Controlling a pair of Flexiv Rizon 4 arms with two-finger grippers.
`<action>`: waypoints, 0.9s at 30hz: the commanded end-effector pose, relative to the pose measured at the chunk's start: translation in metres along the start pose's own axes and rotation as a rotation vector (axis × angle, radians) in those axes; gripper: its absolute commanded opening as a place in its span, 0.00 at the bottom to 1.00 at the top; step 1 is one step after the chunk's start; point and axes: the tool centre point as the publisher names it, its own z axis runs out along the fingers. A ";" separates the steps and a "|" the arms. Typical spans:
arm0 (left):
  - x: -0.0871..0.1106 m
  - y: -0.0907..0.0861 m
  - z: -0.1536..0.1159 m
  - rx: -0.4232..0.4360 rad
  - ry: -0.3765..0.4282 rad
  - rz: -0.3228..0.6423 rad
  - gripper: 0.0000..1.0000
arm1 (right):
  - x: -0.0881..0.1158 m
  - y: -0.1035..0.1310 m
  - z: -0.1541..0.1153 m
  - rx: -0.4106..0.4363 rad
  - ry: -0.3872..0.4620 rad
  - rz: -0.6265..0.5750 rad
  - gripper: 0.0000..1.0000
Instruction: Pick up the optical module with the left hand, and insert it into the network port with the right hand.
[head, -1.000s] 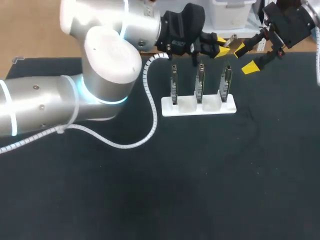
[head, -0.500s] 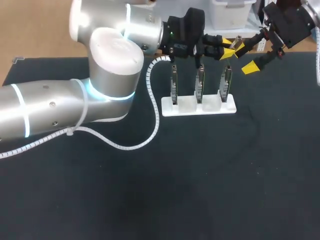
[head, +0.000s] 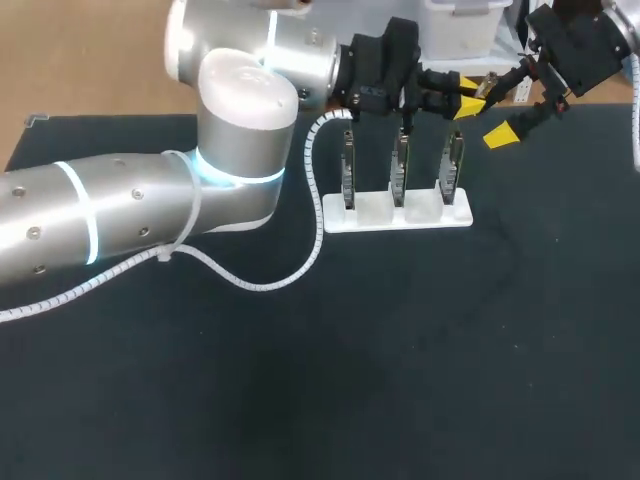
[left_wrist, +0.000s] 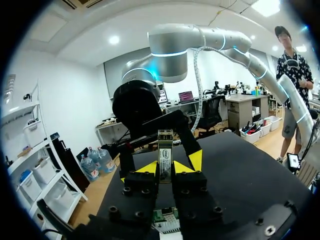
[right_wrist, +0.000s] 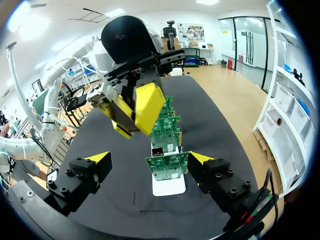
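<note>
Left gripper (left_wrist: 164, 169) of mine is clamped on the one optical module (left_wrist: 164, 149), holding it in the air behind the white stand (head: 420, 216), while my right gripper (right_wrist: 149, 158) hangs spread wide and empty just past that stand's right end. I judge the handover to be the risk: if my right fingers close off-centre or clip my left tips, the module could twist or fall onto the stand. I count one module, one stand, three upright circuit boards (head: 400, 160) and two grippers.

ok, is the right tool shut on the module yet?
No, the right tool stands wide open; the optical module sits in the left tool.
</note>
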 end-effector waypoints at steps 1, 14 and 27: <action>0.001 0.002 -0.001 -0.010 0.012 -0.016 0.00 | 0.000 0.002 0.000 0.005 0.000 -0.001 1.00; 0.005 -0.013 -0.008 -0.086 0.023 -0.065 0.00 | 0.000 0.002 0.000 0.005 0.000 -0.001 1.00; 0.007 -0.012 -0.010 -0.091 0.030 -0.098 0.00 | 0.000 0.002 0.000 0.005 0.000 -0.001 1.00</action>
